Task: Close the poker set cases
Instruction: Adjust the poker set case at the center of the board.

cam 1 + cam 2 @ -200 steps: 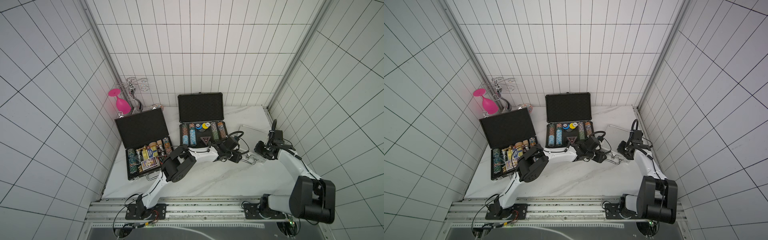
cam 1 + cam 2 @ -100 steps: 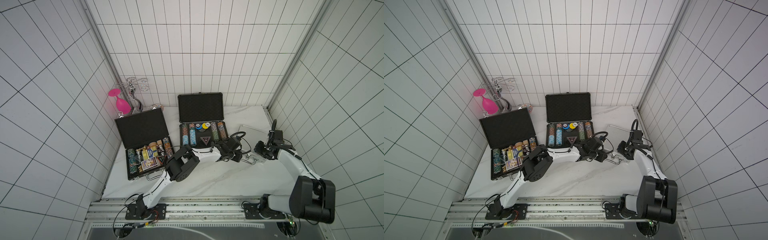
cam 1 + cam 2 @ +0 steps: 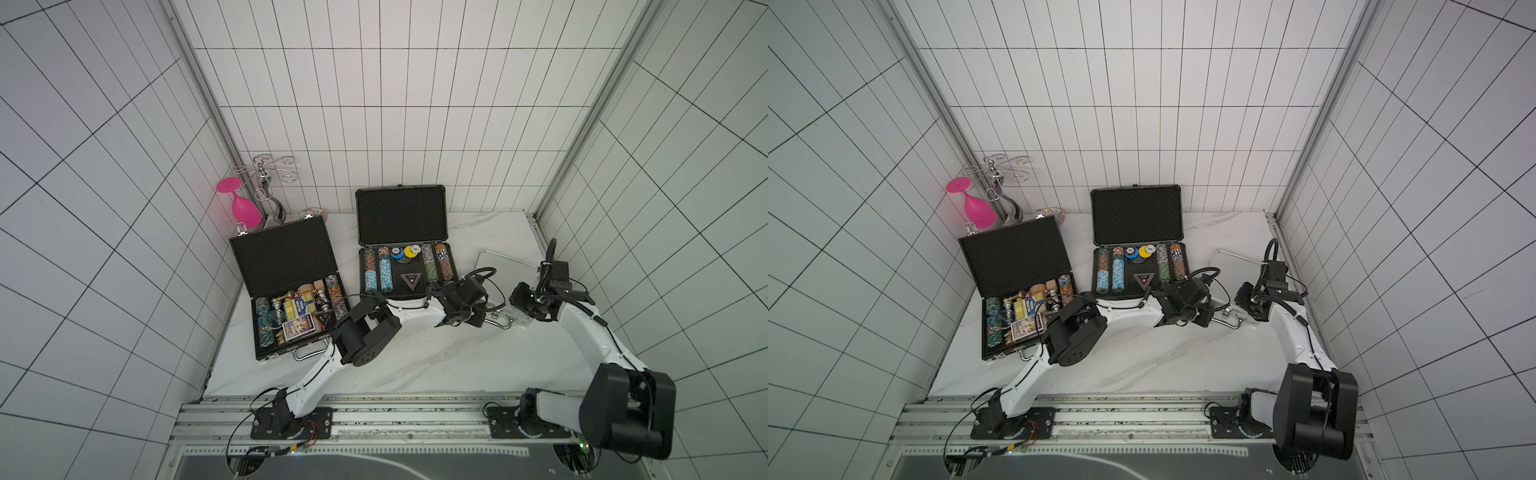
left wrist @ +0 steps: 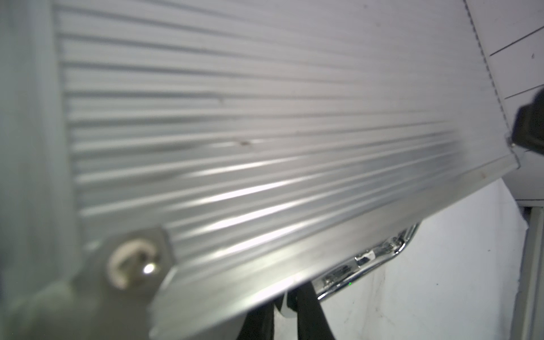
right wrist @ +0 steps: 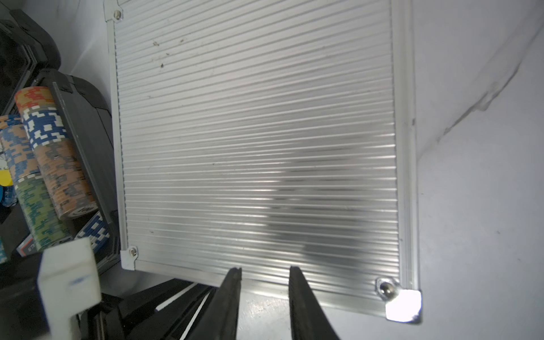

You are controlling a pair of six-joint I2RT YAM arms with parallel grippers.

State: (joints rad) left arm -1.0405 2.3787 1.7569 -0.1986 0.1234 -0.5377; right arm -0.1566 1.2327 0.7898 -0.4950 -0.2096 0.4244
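Small silver case (image 3: pixel 503 266), lid down, at 3 o'clock on the tabletop (image 3: pixel 415 365), left gripper (image 3: pixel 478 321) at its 7 o'clock corner, jaws slightly apart, right gripper (image 5: pixel 265 269) over its 5 o'clock edge, jaws slightly apart, dark grey case (image 3: pixel 401 216) at 12 o'clock and black case (image 3: pixel 282 253) at 9 o'clock, lids raised

The counter (image 3: pixel 415 365) carries three poker set cases (image 3: pixel 1136 216): two open, one black case (image 3: pixel 286 257) by the left edge and one dark grey case (image 3: pixel 401 216) at the back edge, plus one shut silver case (image 3: pixel 505 268) near the right edge. One pink glass (image 3: pixel 245 210) and one chrome rack (image 3: pixel 264 174) occupy the back left corner.
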